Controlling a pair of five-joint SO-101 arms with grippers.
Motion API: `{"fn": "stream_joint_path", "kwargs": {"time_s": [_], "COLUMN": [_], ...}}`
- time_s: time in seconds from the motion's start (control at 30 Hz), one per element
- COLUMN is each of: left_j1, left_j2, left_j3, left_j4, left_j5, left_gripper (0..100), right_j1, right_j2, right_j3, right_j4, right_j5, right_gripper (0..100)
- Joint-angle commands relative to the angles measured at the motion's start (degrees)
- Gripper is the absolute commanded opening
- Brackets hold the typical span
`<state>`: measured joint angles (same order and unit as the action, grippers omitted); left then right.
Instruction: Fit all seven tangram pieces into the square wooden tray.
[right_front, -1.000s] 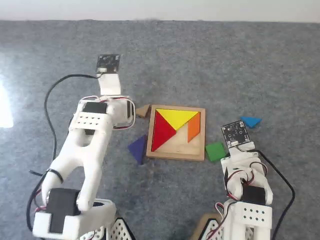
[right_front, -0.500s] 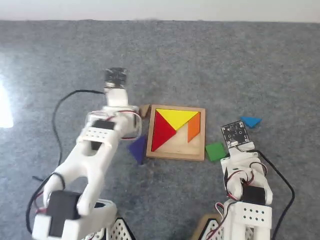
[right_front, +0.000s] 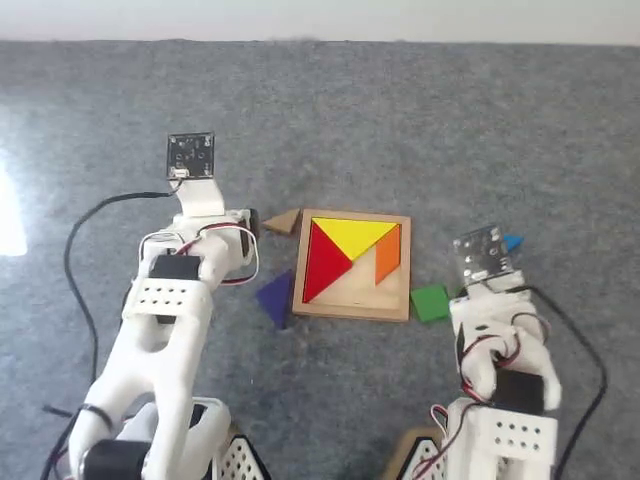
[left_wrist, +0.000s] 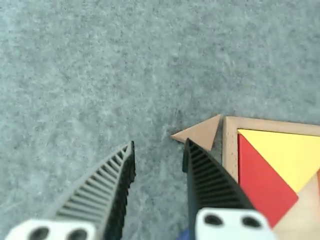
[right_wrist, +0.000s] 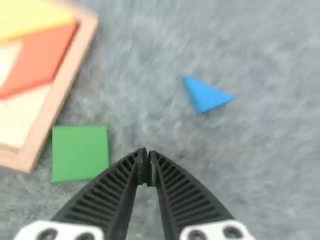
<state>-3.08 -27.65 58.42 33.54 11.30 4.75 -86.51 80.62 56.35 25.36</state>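
While the square wooden tray mid-bench holds, from above, a yellow triangle, red triangle and orange parallelogram, four pieces wait outside it. My left claw, spread, hangs near the tan triangle at the tray's corner. My right claw, pressed together, hovers beside the green square and light-blue triangle.

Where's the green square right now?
In the high view, the green square lies outside the wooden tray, beside its near right corner.
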Motion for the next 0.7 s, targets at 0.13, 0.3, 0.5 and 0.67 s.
{"fn": "stream_joint_path", "kwargs": {"time_s": [0.13,0.3,0.5,0.67], "left_j1": [0.09,-0.09,0.35,0.35], "left_j2": [6.07,9.41,10.64,10.81], "left_j3": [-4.44,-6.02,-6.55,-6.37], "left_j4": [-1.85,-1.85,-1.93,-3.78], "left_j5": [0.35,0.26,0.26,0.26], "left_gripper": [15,15,16,16], "right_j1": [-0.13,-0.57,-3.12,-12.62], "right_j2": [23.25,38.9,47.25,53.32], "right_j3": [-27.69,-31.47,-31.56,-31.74], "right_j4": [4.88,4.44,2.42,2.59], "right_j5": [-1.76,-5.01,-7.82,-11.34], "right_gripper": [0.9,0.9,1.0,8.5]}}
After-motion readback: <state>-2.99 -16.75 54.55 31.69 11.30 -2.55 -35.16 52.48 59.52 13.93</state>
